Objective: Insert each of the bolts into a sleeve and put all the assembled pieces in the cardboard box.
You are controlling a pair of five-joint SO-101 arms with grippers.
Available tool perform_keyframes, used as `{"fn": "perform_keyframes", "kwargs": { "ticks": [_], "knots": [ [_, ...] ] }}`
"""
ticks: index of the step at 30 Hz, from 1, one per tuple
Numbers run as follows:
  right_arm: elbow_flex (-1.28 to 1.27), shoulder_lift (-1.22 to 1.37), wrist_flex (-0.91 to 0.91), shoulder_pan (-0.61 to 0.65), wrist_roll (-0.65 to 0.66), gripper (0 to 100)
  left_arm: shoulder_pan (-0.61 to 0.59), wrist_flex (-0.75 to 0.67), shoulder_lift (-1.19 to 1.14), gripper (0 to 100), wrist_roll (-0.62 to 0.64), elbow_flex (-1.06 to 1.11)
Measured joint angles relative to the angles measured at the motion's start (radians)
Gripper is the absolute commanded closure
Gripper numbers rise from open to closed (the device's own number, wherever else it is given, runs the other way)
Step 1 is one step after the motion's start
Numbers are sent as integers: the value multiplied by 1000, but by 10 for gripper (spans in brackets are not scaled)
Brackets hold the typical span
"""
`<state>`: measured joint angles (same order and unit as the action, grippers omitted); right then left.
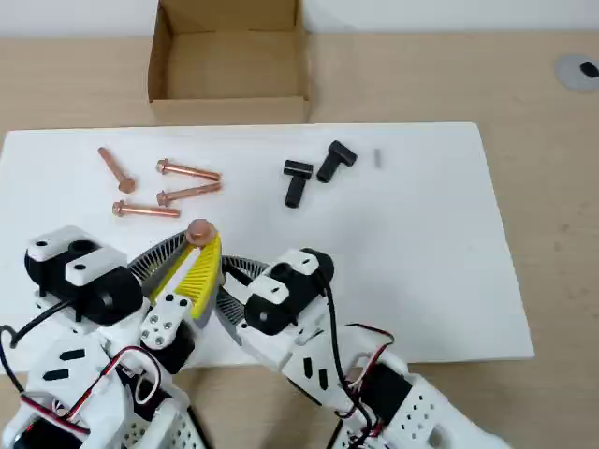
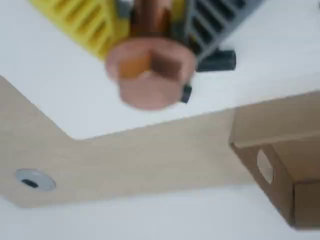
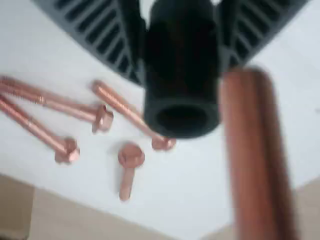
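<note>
**Status.** The left gripper (image 2: 152, 20) has its fingers pinching a copper bolt (image 2: 150, 75) by the shank, with the head facing its wrist camera. The right gripper (image 3: 182, 65) has its fingers clamped on a black sleeve (image 3: 182, 95), with the open bore facing its wrist camera. In the right wrist view the held bolt's shank lies just beside the sleeve's mouth, not inside it. Treat insertion as not yet done.

**Remaining stock.** Four loose bolts (image 1: 189, 170) lie on the white mat (image 1: 421, 281) ahead of the grippers. Two spare sleeves (image 1: 297, 181) rest well apart from them. The cardboard box (image 1: 229, 65) stands on the surface beyond the mat's far edge.

**Hazards.**
1. Misalignment. The shank sits off the bore axis. If you push now, the bolt is likely to strike the sleeve's rim or slide along its outside.
2. Slip in the grasp. A side load from a missed entry may swivel the bolt between the fingers or twist the sleeve in its clamp. Either one worsens the angle.
3. Dropped part. A bolt that falls among the loose bolts can scatter them and make later picks harder.
4. Finger contact. Both grippers work very near each other, so a lateral correction may knock one set of fingers against the other.
</note>
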<state>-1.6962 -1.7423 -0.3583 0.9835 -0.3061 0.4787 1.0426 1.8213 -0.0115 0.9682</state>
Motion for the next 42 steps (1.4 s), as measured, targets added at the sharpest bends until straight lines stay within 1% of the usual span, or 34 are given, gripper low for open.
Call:
{"fn": "perform_keyframes", "kwargs": {
  "ticks": [7, 14, 18, 25, 29, 36, 42],
  "knots": [
    [0, -6, -12, 0, 0, 988, -61, -72, 0, 994, -25, 0],
    [0, -6, -12, 0, 0, 988, -68, -74, 2, 994, -25, 71],
    [0, -6, -12, 0, 0, 988, -69, -123, 2, 994, -5, 100],
    [0, -6, -12, 0, 0, 988, -69, -199, 0, 994, -5, 172],
    [0, -6, -12, 0, 0, 988, -75, -204, 0, 993, -5, 187],
    [0, -6, -12, 0, 57, 988, -178, -204, 0, 992, -5, 190],
    [0, -6, -3, 0, 61, 988, -180, -204, 0, 992, -5, 192]
  ]
}}
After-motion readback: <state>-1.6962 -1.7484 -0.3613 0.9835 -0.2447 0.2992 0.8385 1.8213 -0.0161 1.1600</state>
